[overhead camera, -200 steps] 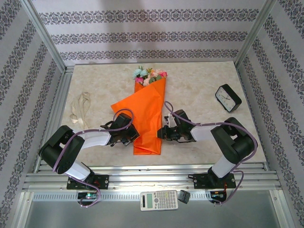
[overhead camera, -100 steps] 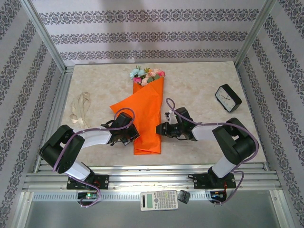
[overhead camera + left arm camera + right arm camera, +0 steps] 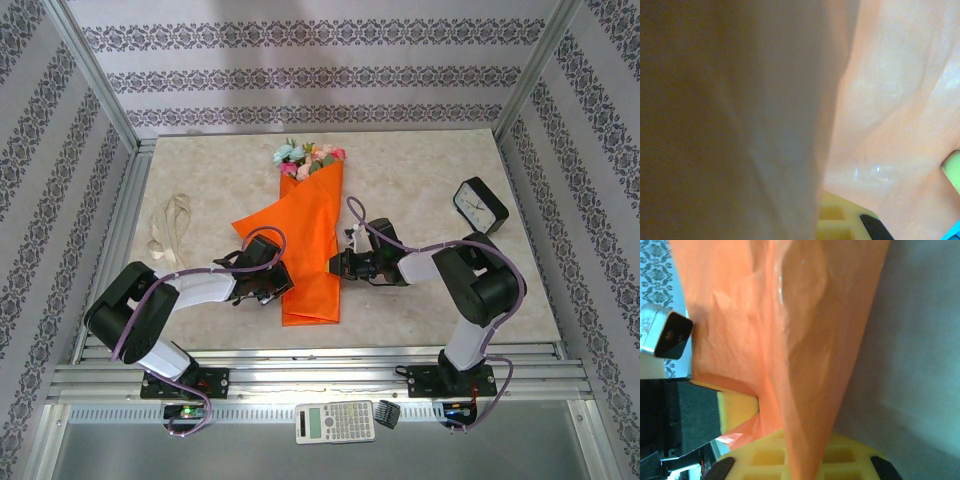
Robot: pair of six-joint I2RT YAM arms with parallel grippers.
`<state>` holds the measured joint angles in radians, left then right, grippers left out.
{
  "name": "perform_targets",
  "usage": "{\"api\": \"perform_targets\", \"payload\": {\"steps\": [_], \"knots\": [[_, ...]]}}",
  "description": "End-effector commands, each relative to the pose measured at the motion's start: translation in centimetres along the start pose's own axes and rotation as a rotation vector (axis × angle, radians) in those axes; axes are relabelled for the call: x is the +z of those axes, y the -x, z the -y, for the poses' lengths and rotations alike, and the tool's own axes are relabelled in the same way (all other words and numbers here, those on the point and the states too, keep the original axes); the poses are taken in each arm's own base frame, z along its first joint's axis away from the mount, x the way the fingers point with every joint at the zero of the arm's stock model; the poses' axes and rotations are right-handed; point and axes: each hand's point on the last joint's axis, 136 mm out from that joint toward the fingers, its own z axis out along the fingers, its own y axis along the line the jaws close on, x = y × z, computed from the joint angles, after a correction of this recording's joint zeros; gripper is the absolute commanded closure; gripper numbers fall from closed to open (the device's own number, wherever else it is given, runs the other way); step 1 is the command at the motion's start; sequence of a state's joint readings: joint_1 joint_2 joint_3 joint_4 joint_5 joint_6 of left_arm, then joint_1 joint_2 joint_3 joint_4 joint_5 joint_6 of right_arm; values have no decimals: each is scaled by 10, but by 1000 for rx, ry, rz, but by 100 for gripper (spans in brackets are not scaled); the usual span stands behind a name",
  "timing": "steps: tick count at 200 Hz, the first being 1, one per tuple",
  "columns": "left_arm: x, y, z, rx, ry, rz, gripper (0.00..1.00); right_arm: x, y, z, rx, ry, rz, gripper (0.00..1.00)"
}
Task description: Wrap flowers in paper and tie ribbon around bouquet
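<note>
The bouquet lies lengthways down the middle of the table as a tapering cone of orange paper (image 3: pixel 310 230). The pink, peach and blue flowers (image 3: pixel 308 160) show at its far, wide end. My left gripper (image 3: pixel 272 285) sits at the cone's lower left edge, shut on the paper (image 3: pixel 890 100), which drapes over one yellow pad (image 3: pixel 840 215). My right gripper (image 3: pixel 337 265) is at the cone's right edge, shut on a fold of paper (image 3: pixel 805 340) that runs between its yellow pads (image 3: pixel 850 455). The beige ribbon (image 3: pixel 170 225) lies loose at the far left, away from both grippers.
A black alarm clock (image 3: pixel 480 205) stands at the right of the table, behind my right arm's elbow. A calculator (image 3: pixel 335 422) rests on the metal rail in front of the arm bases. Metal frame posts and patterned walls close in the table.
My right gripper slid a little farther up the cone's right edge, shut on the paper. The bouquet shifted slightly left. My left gripper has stayed put.
</note>
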<state>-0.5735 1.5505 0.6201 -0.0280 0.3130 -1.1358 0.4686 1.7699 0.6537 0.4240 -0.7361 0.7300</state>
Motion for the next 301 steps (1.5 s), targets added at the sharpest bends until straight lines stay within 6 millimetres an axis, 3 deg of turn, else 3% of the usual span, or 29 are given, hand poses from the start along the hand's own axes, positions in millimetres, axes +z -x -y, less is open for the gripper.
{"api": "perform_targets", "payload": {"steps": [1,7,22,40,73,116,141,145,158,170,180,195,213,268,301], "knots": [[-8,-23,-131,-68,483,-49,100,-3,11,-14,-66,63,26,96],[-9,-24,-132,-66,486,-52,100,-3,12,-15,-68,66,27,91],[-9,-25,-133,-64,492,-60,100,-4,14,-13,-66,60,38,61],[-9,-24,-133,-62,497,-61,100,-4,21,-8,-57,52,51,53],[-11,-24,-134,-58,503,-62,100,-3,36,0,-32,83,64,54],[-12,-25,-136,-58,508,-71,100,13,49,-7,-24,153,30,58],[-13,-24,-138,-57,514,-75,100,8,58,0,-17,130,64,62],[-13,-24,-138,-56,514,-75,100,7,59,1,-16,128,70,65],[-13,-24,-139,-57,519,-77,100,5,62,2,-14,125,80,88],[-14,-24,-139,-56,519,-78,100,3,64,1,-16,124,85,95],[-15,-24,-139,-55,519,-78,100,2,65,-2,-22,128,89,92],[-15,-23,-139,-54,519,-79,100,1,68,-4,-27,129,96,61],[-16,-23,-138,-53,520,-83,100,2,74,-3,-27,117,110,49],[-18,-23,-140,-51,521,-89,100,10,94,12,17,113,130,52],[-19,-23,-142,-53,523,-97,100,9,100,11,21,117,140,74]]}}
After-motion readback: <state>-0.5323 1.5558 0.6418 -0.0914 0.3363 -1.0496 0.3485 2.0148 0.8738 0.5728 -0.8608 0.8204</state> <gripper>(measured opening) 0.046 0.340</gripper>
